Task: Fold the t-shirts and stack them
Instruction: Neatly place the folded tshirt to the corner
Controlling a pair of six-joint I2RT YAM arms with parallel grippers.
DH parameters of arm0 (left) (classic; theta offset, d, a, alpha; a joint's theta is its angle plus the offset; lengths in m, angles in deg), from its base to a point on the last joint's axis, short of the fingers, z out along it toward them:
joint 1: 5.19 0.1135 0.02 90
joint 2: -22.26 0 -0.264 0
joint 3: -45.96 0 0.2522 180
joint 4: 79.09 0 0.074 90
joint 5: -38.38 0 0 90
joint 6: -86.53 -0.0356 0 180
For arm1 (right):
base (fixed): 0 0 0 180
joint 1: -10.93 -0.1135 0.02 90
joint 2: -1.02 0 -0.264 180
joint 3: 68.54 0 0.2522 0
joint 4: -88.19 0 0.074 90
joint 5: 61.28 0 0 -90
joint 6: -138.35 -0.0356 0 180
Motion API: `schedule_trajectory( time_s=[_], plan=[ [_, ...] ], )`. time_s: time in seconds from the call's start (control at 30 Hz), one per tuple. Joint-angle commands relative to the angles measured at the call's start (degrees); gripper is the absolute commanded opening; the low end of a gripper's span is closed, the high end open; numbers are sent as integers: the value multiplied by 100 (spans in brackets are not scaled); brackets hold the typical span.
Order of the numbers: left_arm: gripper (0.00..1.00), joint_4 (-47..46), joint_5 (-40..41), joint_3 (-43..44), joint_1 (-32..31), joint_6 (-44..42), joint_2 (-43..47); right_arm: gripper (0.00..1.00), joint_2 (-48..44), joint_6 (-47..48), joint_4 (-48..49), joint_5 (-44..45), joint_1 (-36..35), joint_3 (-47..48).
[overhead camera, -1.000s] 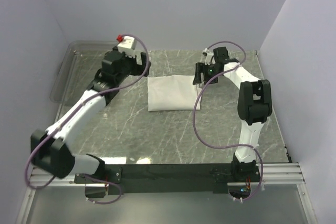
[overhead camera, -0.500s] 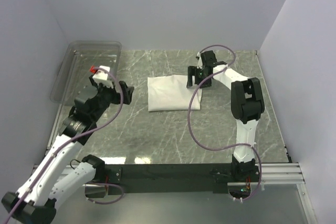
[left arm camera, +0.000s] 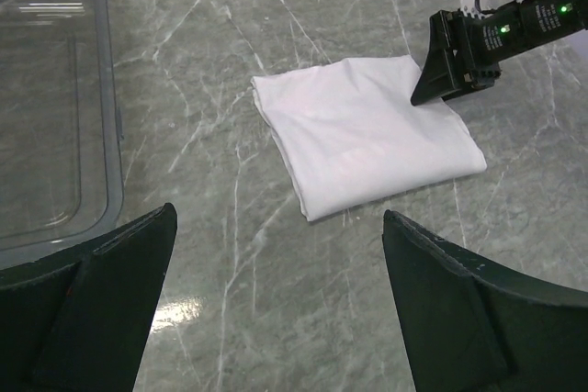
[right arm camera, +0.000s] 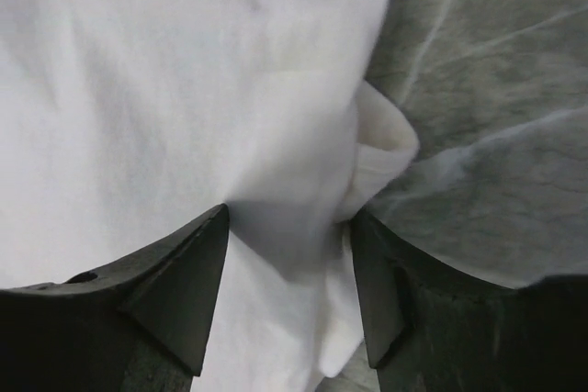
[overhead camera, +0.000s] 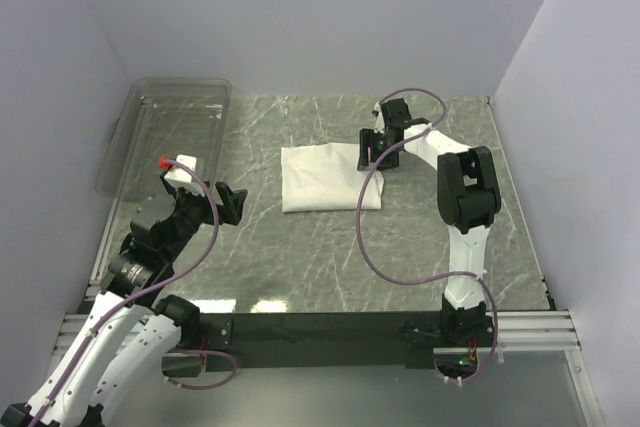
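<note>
Folded t-shirt lay mid-table, long axis running left to right. Right gripper, the nearer, sat at its right edge, jaws astride a bunched fold; I couldn't tell if pinched. Left gripper gaped wide and empty, well apart leftward.

matt cloth t-shirt, glossy stone table

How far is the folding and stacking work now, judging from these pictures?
Done: one white t-shirt lies folded into a neat rectangle on the table. In hand: the right gripper has its open jaws astride the shirt's far right corner; the left gripper hangs open near the clear bin, holding nothing. Left: stacking, as no second shirt is in view.
</note>
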Motion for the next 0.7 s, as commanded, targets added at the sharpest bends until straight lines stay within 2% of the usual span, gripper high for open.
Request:
schedule_trajectory(
  time_s=[0.0,0.17,0.23,0.27,0.33,0.5,0.67],
  plan=[
    [99,-112,-17,-88,15,136,169,61,101,105,-190,-590,-138,117],
    [99,-121,-87,-132,6,162,205,35,197,202,-251,-723,-156,187],
    [99,-147,-87,-141,6,162,231,28,250,255,-286,-661,-138,231],
    [99,-147,-78,-158,15,162,240,16,250,281,-304,-618,-112,240],
    [99,-147,-96,-158,6,162,240,1,189,439,-356,-468,-59,266],
    [99,-130,-113,-141,6,145,213,0,-13,1237,-768,-231,283,319],
    [100,-182,-236,-167,6,145,240,0,-128,2335,-1427,146,1055,494]
  ],
)
